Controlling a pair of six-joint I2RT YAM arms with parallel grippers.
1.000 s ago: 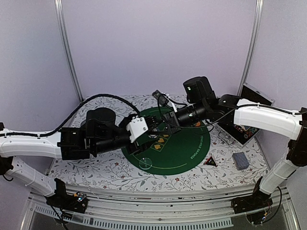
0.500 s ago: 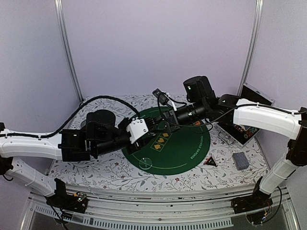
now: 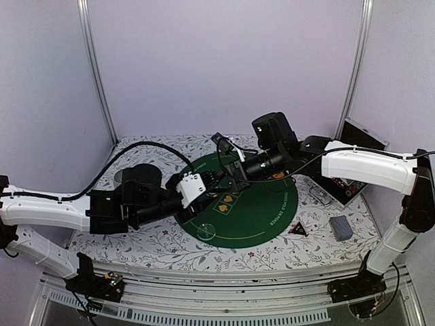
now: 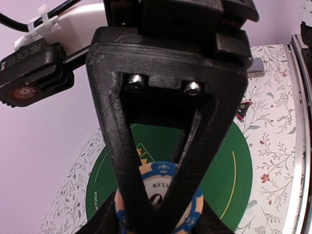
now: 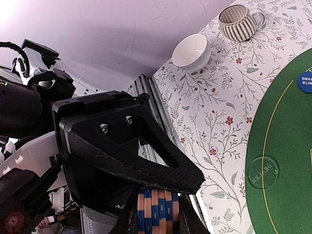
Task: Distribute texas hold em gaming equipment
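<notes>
left gripper (image 3: 211, 190) just narrowed onto poker chip stack (image 5: 158, 212), which right gripper (image 3: 235, 176) pinches above green poker mat (image 3: 272, 217). likely handover.

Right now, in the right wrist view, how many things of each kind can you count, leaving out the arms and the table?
Striped mug: 1
White bowl: 1
Blue button: 1
Clear round button: 1
Chip stack: 1
Green mat: 1
Total: 6
</notes>
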